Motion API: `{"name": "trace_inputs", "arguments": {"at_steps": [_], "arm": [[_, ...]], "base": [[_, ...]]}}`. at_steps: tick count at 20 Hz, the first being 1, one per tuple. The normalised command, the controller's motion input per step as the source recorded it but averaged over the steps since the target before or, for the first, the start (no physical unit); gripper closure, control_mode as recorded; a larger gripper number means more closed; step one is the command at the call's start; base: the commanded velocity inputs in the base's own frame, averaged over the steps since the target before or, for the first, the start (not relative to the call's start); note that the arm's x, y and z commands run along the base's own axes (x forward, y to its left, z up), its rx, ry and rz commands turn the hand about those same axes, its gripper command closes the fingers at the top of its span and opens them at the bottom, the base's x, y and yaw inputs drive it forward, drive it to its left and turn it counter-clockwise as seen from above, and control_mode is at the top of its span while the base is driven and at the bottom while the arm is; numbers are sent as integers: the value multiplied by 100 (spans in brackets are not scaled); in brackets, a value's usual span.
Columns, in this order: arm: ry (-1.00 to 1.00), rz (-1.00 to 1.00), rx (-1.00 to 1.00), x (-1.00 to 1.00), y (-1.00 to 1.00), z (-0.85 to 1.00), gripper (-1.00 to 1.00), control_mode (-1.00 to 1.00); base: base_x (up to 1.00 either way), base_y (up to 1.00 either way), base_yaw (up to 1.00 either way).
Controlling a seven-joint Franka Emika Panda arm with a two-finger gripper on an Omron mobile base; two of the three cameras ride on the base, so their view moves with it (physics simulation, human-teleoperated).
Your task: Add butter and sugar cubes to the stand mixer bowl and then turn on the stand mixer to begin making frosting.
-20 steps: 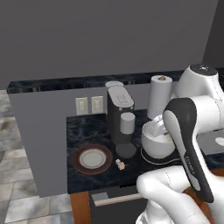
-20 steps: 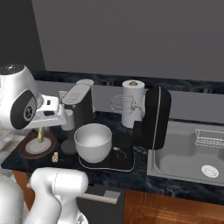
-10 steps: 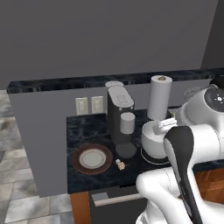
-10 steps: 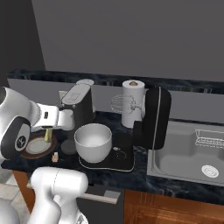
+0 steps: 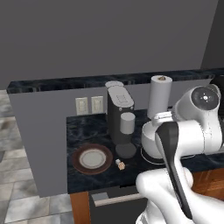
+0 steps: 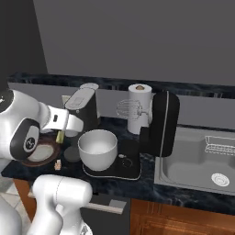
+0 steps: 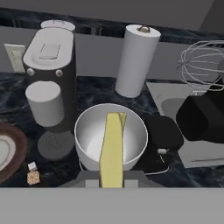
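A kitchen robot's end effector (image 7: 111, 183) hangs near the bowl (image 7: 89, 139), not yet over it, its fingers closed tight on the butter (image 7: 112, 148), which in the hand view runs as a pale yellow stick from 6 o'clock up across the bowl's open mouth. The bowl's off-white inside looks bare; nothing lies in it behind the stick. The bowl sits on the flat black base of the mixer (image 6: 160, 124), whose rounded head is tilted back with the whisk (image 6: 128, 109) raised clear of the rim, at 1 o'clock from the bowl in the right base view.

Two sugar cubes (image 7: 33, 173), one whitish and one tan, lie touching on the dark marble tabletop (image 5: 87, 129) at 8 o'clock from the bowl, just beside the brown-rimmed plate (image 5: 92, 159). The plate's white centre is bare.

At 10 o'clock from the bowl stands the coffee machine (image 7: 49, 61) with its grey-white cylindrical spout. A paper towel roll (image 7: 134, 59) stands upright at 12 o'clock, against the back wall. A sink (image 6: 202, 160) lies at 3 o'clock of the mixer, holding a wire rack (image 6: 221, 143) at its far side.
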Motion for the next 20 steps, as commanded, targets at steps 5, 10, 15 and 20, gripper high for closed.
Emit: {"name": "trace_inputs", "arguments": {"at_steps": [5,10,15,20], "arm": [[-1,-2,2,21,-17,-40,100,-100],[-1,0,4,32,-17,-57,100,-100],[0,0,2,30,-4,-67,100,-100],[-5,0,0,29,-1,-61,100,-100]], "base": [[0,0,0],[0,0,0],[0,0,0],[0,0,0]]}}
